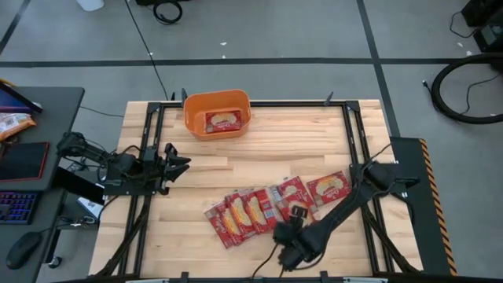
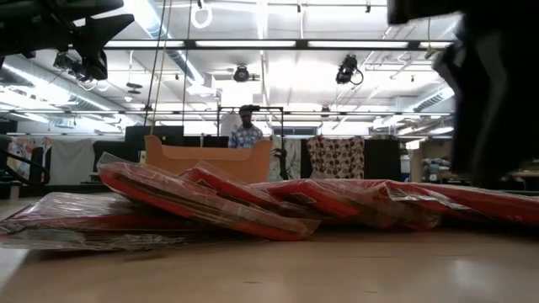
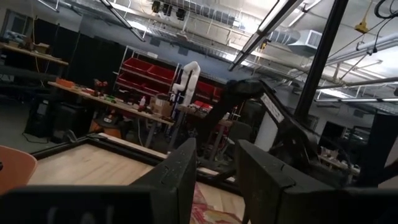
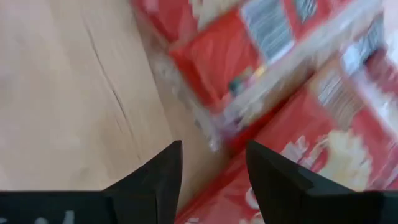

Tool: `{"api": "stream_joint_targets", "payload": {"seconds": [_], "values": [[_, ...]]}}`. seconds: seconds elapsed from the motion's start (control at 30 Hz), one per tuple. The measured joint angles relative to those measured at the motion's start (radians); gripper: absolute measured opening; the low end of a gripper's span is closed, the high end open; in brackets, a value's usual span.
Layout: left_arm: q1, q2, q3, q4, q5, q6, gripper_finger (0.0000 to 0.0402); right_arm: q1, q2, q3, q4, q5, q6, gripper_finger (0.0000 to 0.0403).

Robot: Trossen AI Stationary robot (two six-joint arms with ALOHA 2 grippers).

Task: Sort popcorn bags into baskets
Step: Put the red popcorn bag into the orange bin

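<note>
Worktop (image 1: pixel 259 149): light wood, black frame at edges.

Orange tub (image 1: pixel 217 114) sits at far edge, left of centre. One popcorn bag (image 1: pixel 222 122) lies flat inside it, picture side up.

Remaining bags (image 1: pixel 244 212) lie in an overlapping row near the near edge, centre to right. Count approx. six. The last bag (image 1: pixel 328 188) lies at the right end of the row, just beside its neighbour. In the low view the row (image 2: pixel 253 202) is fanned, bags leaning on each other.

Right gripper (image 1: pixel 295 214) is over the row's right part, pointing down at the bags (image 4: pixel 298 124); fingers (image 4: pixel 158 171) moderately apart, nothing between them.

Left gripper (image 1: pixel 179 162) is near the left edge, raised, clear of bags; fingers (image 3: pixel 180 168) narrowly apart, empty.

Person (image 2: pixel 245 130) stands in the room beyond the table.
</note>
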Motion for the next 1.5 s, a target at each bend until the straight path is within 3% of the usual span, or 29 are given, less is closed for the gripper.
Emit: {"api": "stream_joint_targets", "payload": {"seconds": [0.27,0.43,0.9,1.07,1.3,1.5], "values": [[0.000,0.000,0.000,-0.002,0.000,-0.026,0.0117,0.046,0.219,0.322,-0.351,0.110,0.077,0.0175],[0.000,0.000,0.000,-0.003,0.000,-0.026,0.0117,0.048,0.336,0.465,-0.535,0.088,0.152,0.0178],[0.000,0.000,0.000,-0.052,0.002,-0.133,0.0117,0.051,0.398,0.469,-0.569,0.036,0.219,0.0181],[0.000,0.000,0.000,-0.066,0.002,-0.158,0.0117,0.055,0.398,0.460,-0.570,-0.004,0.202,0.0135],[0.000,0.000,0.000,-0.070,0.002,-0.178,0.0117,0.066,0.398,0.459,-0.573,-0.021,0.189,0.0018],[0.000,0.000,0.000,-0.070,0.001,-0.177,0.0117,0.071,0.397,0.473,-0.572,-0.016,0.187,0.0011]]}}
